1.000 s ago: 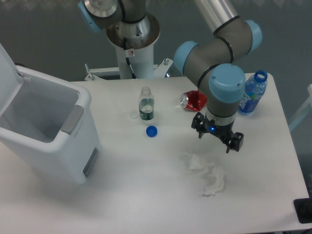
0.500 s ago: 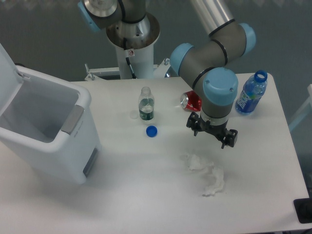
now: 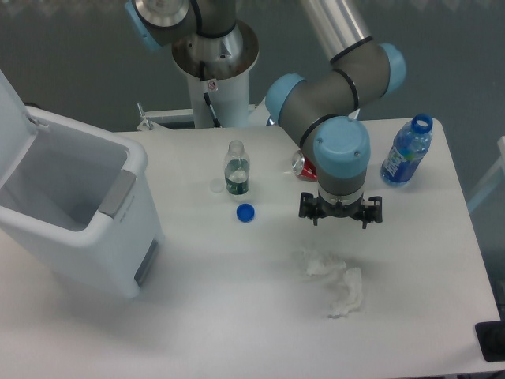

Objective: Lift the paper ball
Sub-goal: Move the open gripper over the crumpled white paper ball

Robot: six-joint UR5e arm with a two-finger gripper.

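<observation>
While the paper ball (image 3: 335,280) lies untouched on the table (image 3: 197,316), the gripper (image 3: 340,215) hangs above and just behind it, fingers spread and empty, so descent, grasp and lift all remain.

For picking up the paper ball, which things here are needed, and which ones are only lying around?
Needed:
paper ball
gripper

Only lying around:
red can
blue cap
small clear bottle
blue bottle
white bin

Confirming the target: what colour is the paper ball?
White; the paper ball shows clearly in the fixed camera view.
</observation>
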